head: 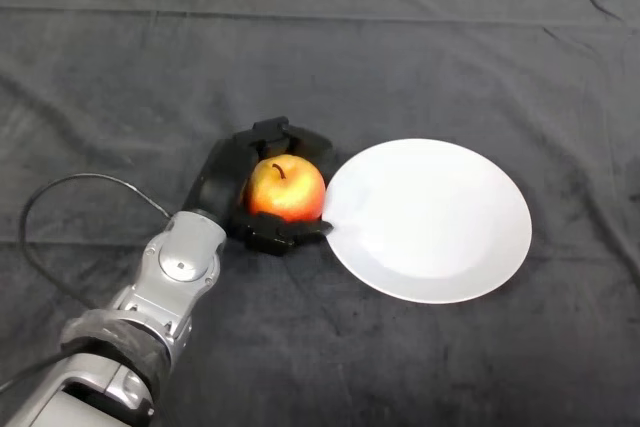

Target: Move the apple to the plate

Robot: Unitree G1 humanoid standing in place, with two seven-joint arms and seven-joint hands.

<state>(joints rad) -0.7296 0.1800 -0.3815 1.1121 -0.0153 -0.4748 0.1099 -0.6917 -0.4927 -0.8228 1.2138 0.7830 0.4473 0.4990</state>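
Note:
A red and yellow apple (286,187) with its stem up sits in my left hand (225,182), just left of the white plate (440,227). My fingers curl round the apple's far side and my thumb (290,233) wraps its near side, its tip touching the plate's left rim. The apple is beside the plate, not on it. I cannot tell whether the apple rests on the cloth or is lifted.
The table is covered by a dark cloth (320,57) with a few creases. My silver-grey forearm (160,287) comes in from the lower left.

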